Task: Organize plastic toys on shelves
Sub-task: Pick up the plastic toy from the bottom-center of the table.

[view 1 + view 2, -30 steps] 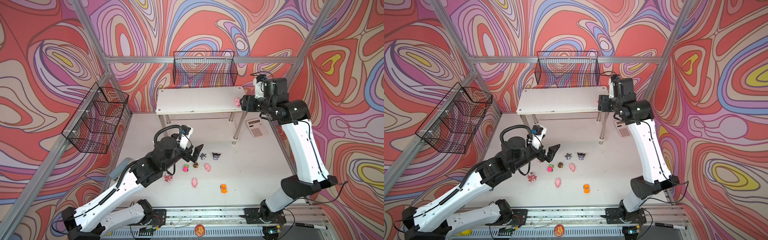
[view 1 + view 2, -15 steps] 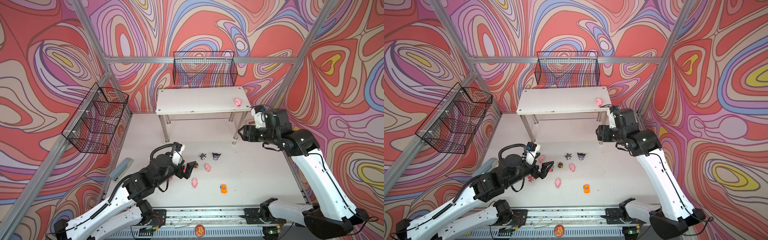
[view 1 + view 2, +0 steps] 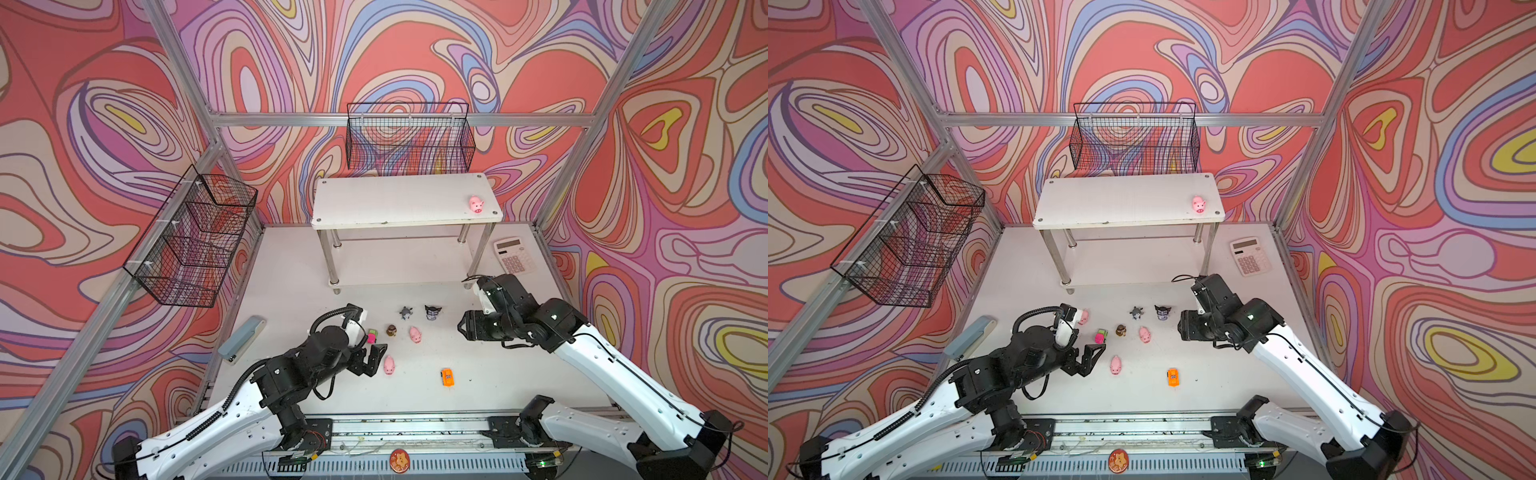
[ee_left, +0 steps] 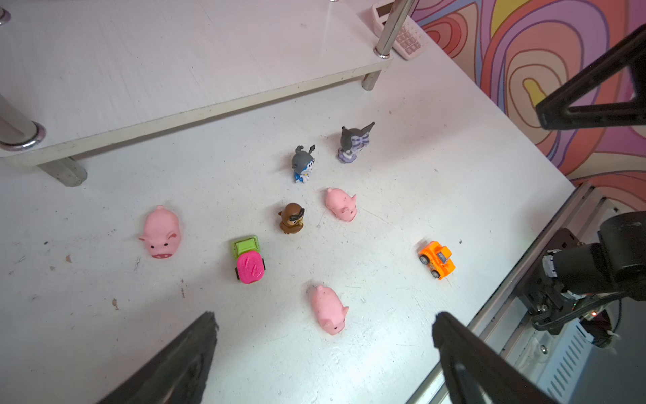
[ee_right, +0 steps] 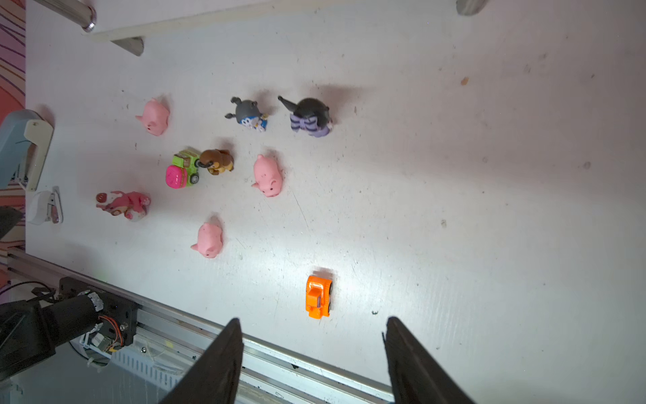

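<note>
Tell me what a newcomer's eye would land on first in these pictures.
The swirling red, pink and purple patterned walls dominate every side of the cell. Next comes a lone pink plastic pig near one end of the top board of the white two-tier shelf rack, while a scatter of small plastic toys lies on the white table in front of it.

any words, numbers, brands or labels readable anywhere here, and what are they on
Nothing can be read as text in any view.
calculator: the key markings are too small to read.
round badge on the front rail: a cartoon picture; any lettering is too small to tell.
pink-green car: raised strokes on its pink top, not legible as letters.
</note>
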You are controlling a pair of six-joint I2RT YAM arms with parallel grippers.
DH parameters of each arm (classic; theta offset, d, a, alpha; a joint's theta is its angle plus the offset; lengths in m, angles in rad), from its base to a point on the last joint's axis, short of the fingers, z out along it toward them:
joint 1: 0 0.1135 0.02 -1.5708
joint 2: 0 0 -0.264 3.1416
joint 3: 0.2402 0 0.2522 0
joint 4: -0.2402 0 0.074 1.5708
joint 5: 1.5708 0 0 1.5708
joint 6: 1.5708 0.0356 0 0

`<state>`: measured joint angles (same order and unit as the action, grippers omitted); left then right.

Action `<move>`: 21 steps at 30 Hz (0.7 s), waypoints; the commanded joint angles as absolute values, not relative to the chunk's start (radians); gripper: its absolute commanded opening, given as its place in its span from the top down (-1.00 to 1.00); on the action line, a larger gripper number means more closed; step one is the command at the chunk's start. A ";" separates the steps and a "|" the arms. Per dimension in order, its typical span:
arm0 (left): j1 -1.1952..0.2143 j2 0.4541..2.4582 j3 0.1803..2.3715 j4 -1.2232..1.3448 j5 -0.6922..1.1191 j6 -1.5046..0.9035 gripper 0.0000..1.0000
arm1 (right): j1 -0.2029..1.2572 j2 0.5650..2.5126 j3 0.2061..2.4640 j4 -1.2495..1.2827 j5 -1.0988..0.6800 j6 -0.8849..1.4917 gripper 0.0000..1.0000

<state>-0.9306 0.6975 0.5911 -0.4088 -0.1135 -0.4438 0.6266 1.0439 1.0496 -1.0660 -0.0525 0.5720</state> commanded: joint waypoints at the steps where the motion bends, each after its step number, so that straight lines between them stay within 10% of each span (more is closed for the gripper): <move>1: -0.938 0.732 0.562 -0.356 -0.127 -0.469 -1.00 | 0.690 1.041 0.989 -1.055 -0.064 0.674 -0.31; 21: -0.940 0.786 0.525 -0.284 -0.154 -0.442 -1.00 | 0.992 1.212 0.805 -0.950 0.067 0.955 -0.20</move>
